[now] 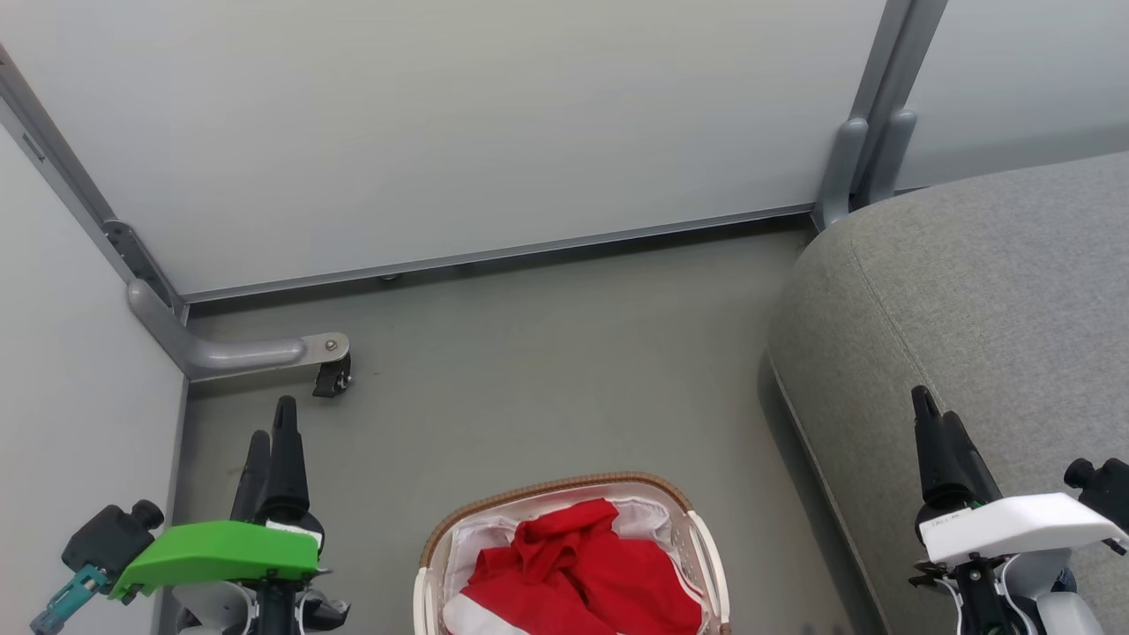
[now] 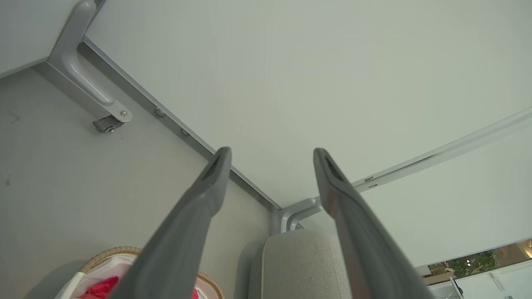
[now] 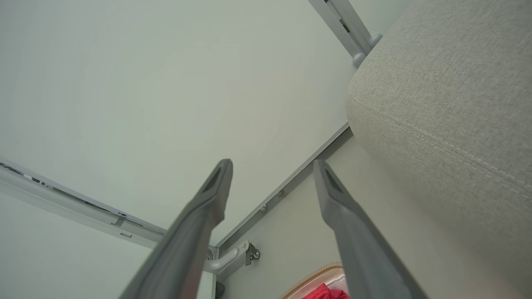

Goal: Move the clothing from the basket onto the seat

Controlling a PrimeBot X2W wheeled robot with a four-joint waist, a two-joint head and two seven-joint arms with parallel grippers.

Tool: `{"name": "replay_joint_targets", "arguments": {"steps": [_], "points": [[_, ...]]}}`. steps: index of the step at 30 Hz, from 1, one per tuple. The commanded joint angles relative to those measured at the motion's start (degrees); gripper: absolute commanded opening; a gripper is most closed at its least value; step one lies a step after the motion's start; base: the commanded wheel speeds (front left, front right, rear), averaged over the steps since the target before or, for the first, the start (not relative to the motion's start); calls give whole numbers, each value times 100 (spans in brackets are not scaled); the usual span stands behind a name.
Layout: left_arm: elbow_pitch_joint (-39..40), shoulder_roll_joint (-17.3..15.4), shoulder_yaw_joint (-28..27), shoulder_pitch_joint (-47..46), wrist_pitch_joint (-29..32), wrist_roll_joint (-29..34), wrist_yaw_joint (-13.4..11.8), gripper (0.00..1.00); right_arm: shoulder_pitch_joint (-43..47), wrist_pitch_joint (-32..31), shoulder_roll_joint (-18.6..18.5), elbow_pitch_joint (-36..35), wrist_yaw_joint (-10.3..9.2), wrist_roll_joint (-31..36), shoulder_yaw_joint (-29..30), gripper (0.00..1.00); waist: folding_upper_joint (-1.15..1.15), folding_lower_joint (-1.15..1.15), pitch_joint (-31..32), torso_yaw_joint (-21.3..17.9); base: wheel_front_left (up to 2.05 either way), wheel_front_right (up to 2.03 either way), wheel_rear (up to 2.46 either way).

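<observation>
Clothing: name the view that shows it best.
Head view: the clothing lies heaped in the basket, mostly visible. Left wrist view catches a small red patch at its bottom edge; right wrist view, likewise a sliver.

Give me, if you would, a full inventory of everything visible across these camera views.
clothing: one heap, pieces not countable, red with white trim, inside the basket
basket: one, white with brown woven rim, on the floor between the grippers
liner cloth: one, white, lining the basket
seat: one, grey fabric, right of the basket
floor: grey, under the basket
partition panels: several, pale, grey metal frames, behind and left
caster: one, black, on a grey bracket, left corner
left gripper: one, dark fingers, open, green cover, lower left
right gripper: one, dark fingers, open, white cover, lower right
</observation>
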State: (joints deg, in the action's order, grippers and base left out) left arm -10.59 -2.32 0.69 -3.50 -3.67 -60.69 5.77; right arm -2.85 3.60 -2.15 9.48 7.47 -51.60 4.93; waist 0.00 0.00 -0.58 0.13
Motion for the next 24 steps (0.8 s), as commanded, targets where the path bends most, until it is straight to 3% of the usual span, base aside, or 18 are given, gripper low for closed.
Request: {"name": "replay_joint_targets", "arguments": {"steps": [1,9,24], "points": [[105,-37,40,7,-65,247,-34,100,23,69,-43,-108,1,261,-12,100,0,0,-2,1,0,0,0],[115,-42,204,92,-210,1163,-70,100,55,216,-49,-71,2,1057,-76,100,0,0,-12,11,0,0,0],[-16,-51,352,167,-459,2296,-128,100,76,462,-60,-59,2,2221,-137,100,0,0,-31,41,0,0,0]]}}
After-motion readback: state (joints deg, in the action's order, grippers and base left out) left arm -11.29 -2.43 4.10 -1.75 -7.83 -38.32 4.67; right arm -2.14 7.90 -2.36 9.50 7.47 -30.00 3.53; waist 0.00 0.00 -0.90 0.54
